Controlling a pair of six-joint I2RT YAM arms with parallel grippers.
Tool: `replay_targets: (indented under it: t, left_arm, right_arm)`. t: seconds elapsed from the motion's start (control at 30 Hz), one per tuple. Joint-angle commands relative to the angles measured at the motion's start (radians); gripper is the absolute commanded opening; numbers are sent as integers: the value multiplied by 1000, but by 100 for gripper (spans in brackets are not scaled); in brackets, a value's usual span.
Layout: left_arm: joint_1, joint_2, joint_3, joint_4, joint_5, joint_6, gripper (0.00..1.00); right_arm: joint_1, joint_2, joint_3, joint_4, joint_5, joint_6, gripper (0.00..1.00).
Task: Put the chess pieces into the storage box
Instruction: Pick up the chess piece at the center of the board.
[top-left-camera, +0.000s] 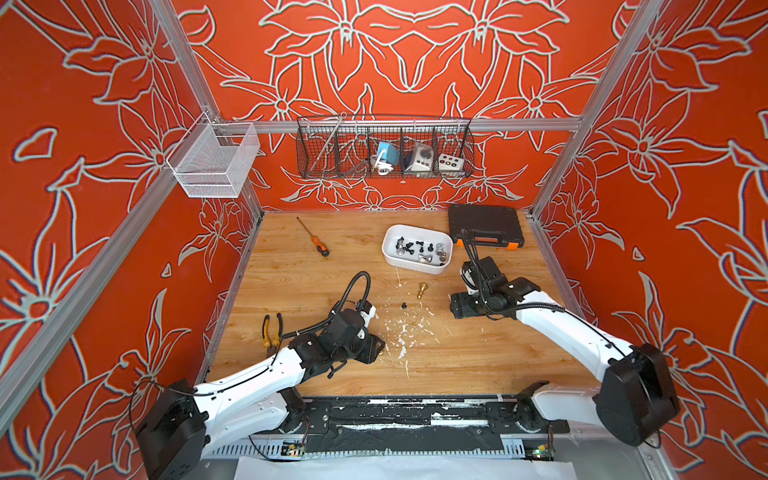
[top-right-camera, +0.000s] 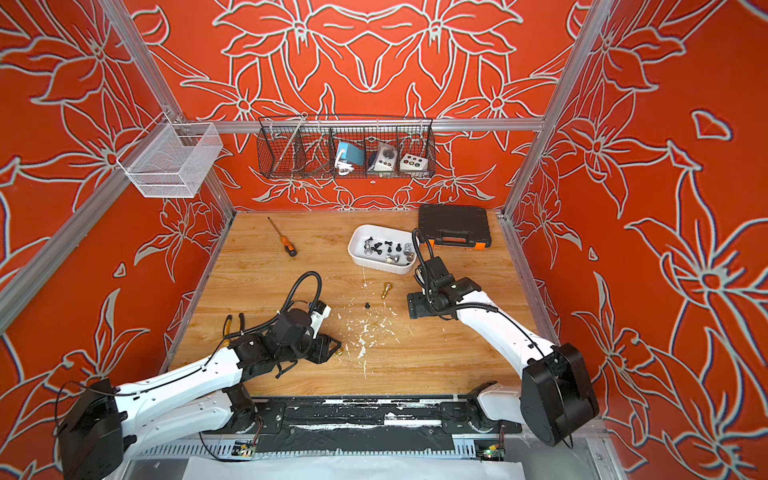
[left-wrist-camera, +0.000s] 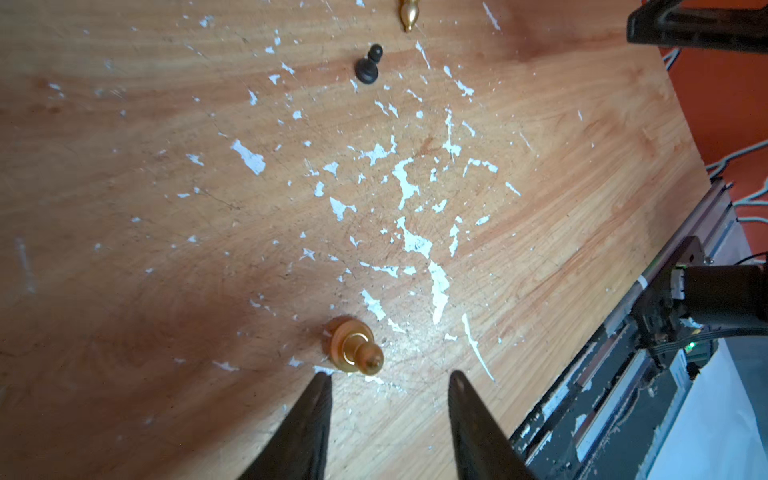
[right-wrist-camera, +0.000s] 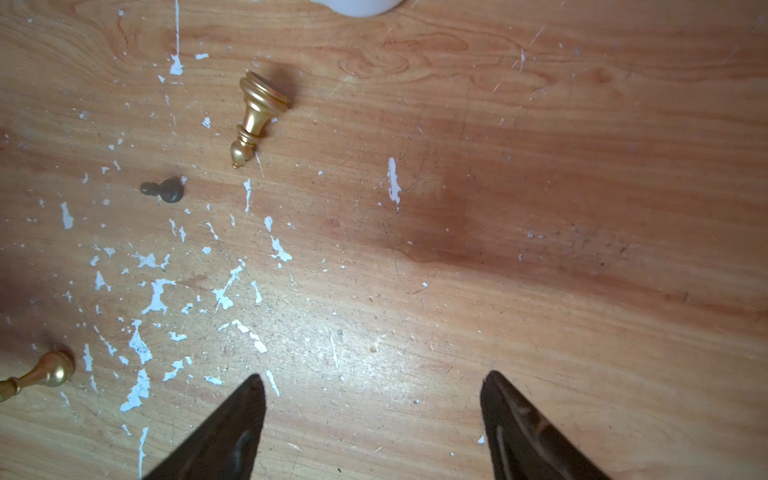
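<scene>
Three lie loose on the table (top-left-camera: 316, 291); the other chess pieces (top-left-camera: 419, 248) sit in the storage box (top-left-camera: 409, 266), far centre.
A gold pawn (left-wrist-camera: 357, 347) stands upright just ahead of my left gripper (left-wrist-camera: 388, 376), whose jaws are apart and empty, roughly lined up to close on it. The black pawn (left-wrist-camera: 369, 66) and toppled gold bishop (right-wrist-camera: 255, 116) lie mid-table; my right gripper (right-wrist-camera: 374, 378) hovers wide open at their right, probably leaving room.

Chess pieces (top-left-camera: 419, 248) lie in the storage box (top-left-camera: 411, 267), toolcase (top-left-camera: 484, 224) behind
</scene>
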Motion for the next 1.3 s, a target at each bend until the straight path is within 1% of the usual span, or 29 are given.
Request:
replay_targets:
  t: [0.0,0.2,0.37,0.47,0.97,1.2,1.27]
  left_arm:
    - [-28,50,15,22,-22,-11,46]
    - [-55,100,35,25,-60,-8,45]
    - [-61,124,34,55,-62,-7,45]
    - [-63,142,37,65,-68,-4,43]
    - [-65,167,37,96,-82,18,25]
    - [-64,187,37,104,-88,34,22]
    - [-64,190,38,105,-90,37,20]
  right_arm:
    - [-8,-20,-20,13,19,24,83]
    - [-9,-23,-27,15,19,35,82]
    - [-8,-25,-28,17,20,41,82]
    - [-8,-28,-28,16,21,43,81]
    - [-8,-30,-31,13,21,52,78]
    - [-8,-29,-30,12,24,56,77]
    - [-8,-28,-30,13,24,57,77]
